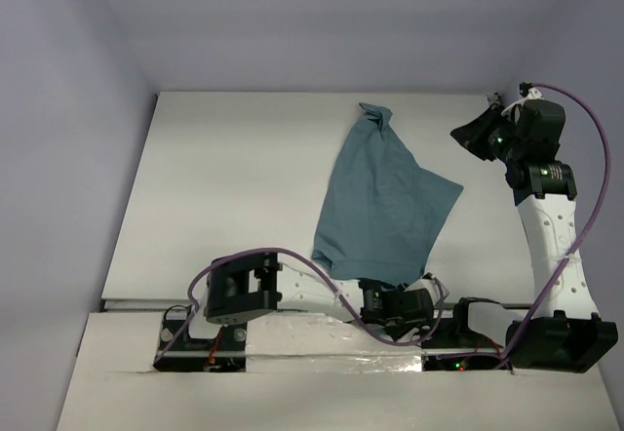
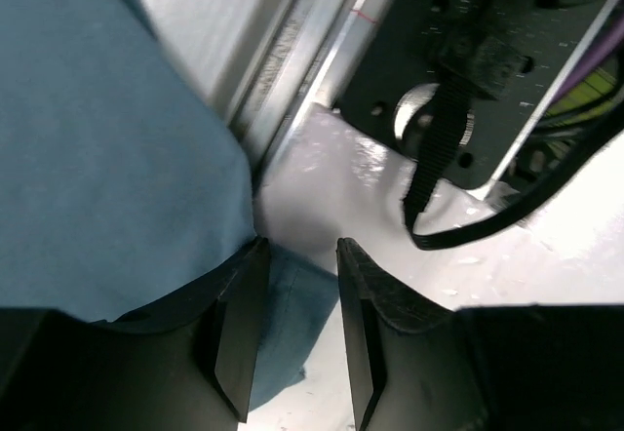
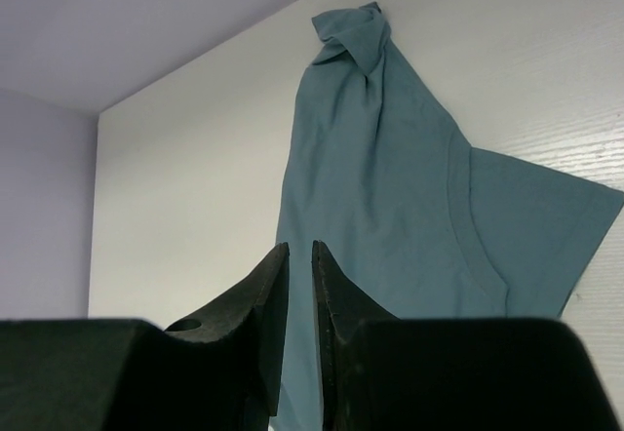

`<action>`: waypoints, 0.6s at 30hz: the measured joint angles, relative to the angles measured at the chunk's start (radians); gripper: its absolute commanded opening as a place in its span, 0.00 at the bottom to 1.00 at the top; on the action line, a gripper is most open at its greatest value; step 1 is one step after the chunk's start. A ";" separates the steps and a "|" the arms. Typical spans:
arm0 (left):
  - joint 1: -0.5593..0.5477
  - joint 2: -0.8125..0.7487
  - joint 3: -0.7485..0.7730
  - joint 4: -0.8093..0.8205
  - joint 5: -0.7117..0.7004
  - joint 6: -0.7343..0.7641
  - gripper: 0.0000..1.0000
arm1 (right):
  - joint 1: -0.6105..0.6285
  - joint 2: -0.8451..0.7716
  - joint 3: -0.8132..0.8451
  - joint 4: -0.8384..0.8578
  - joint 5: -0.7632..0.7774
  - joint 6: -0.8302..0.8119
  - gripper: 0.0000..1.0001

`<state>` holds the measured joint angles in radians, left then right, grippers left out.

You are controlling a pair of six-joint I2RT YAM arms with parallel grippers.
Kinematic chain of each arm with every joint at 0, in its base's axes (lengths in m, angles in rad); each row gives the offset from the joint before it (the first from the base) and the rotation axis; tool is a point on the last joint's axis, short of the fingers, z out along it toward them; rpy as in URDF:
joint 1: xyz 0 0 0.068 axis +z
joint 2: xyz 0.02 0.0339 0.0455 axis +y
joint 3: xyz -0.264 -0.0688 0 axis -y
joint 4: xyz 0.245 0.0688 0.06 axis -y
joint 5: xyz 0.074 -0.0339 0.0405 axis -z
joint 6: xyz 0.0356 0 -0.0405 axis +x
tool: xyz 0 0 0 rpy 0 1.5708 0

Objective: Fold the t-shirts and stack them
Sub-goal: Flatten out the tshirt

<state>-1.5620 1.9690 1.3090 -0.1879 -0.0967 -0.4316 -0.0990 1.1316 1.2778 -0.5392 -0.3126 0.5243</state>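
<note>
One teal-blue t-shirt (image 1: pixel 383 200) lies crumpled lengthwise on the white table (image 1: pixel 234 187), bunched at its far end, with one sleeve spread to the right. My left gripper (image 1: pixel 432 289) is low at the near edge, at the shirt's near right corner. In the left wrist view the gripper (image 2: pixel 297 246) is open, and a corner of the shirt (image 2: pixel 107 158) lies between the fingers (image 2: pixel 239 324) with a gap still showing. My right gripper (image 1: pixel 468 137) is raised at the far right, away from the cloth. In the right wrist view it (image 3: pixel 300 248) is shut and empty, with the shirt (image 3: pixel 390 187) beyond it.
An aluminium rail (image 2: pixel 292 80) runs along the table's near edge beside the left gripper. The right arm's black base (image 2: pixel 487 51) and its cables (image 2: pixel 575 109) are just past it. Lilac walls (image 1: pixel 68 158) close in the table on the left and at the back.
</note>
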 measured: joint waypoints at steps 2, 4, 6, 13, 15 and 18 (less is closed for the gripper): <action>-0.006 0.000 -0.001 -0.008 -0.031 0.000 0.39 | 0.000 0.000 0.000 0.000 -0.008 0.000 0.20; -0.011 0.000 -0.004 -0.012 -0.059 -0.002 0.44 | 0.000 0.000 0.000 0.000 -0.014 0.000 0.20; -0.018 0.000 -0.005 -0.023 -0.085 -0.002 0.45 | 0.000 0.000 -0.001 0.000 -0.020 0.000 0.20; -0.045 -0.013 -0.017 -0.050 -0.155 0.005 0.00 | 0.000 0.000 -0.034 0.006 -0.036 0.003 0.19; -0.048 -0.030 -0.023 -0.078 -0.177 0.003 0.00 | 0.000 0.000 -0.052 0.011 -0.037 0.003 0.19; -0.042 -0.100 -0.043 -0.147 -0.203 0.000 0.00 | 0.000 -0.002 -0.099 0.020 -0.036 0.003 0.19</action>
<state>-1.6043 1.8690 1.2659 -0.3351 -0.3000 -0.4316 -0.0990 1.1301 1.1790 -0.5194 -0.3489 0.5274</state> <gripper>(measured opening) 0.010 0.193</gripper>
